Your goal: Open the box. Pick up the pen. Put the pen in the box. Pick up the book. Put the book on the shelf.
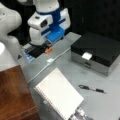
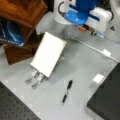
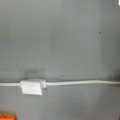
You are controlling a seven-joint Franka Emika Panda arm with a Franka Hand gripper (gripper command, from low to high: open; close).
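Observation:
The box (image 1: 96, 50) stands shut at a front view's right, its black lid down and a pale latch (image 1: 87, 56) on its front; a corner of the box (image 2: 107, 100) shows in both front views. In front of it the slim black pen (image 1: 92, 89) (image 2: 67, 91) lies on the grey table. The white spiral-bound book (image 1: 58, 93) (image 2: 48, 53) leans tilted on a metal stand (image 2: 35, 78). Beside it is the reddish-brown shelf (image 1: 13, 92) (image 2: 22, 11). My gripper (image 1: 48, 46) (image 2: 85, 27) hangs over the table's far side above a white cable, away from all of these and holding nothing. No fingers show in the wrist view.
A white cable (image 3: 82, 82) with a small white block (image 3: 31, 86) (image 1: 50, 60) (image 2: 106, 52) runs across the grey table (image 3: 60, 37) under my wrist. An orange piece (image 1: 48, 50) sits by the gripper. A dark perforated board (image 2: 15, 107) borders the table.

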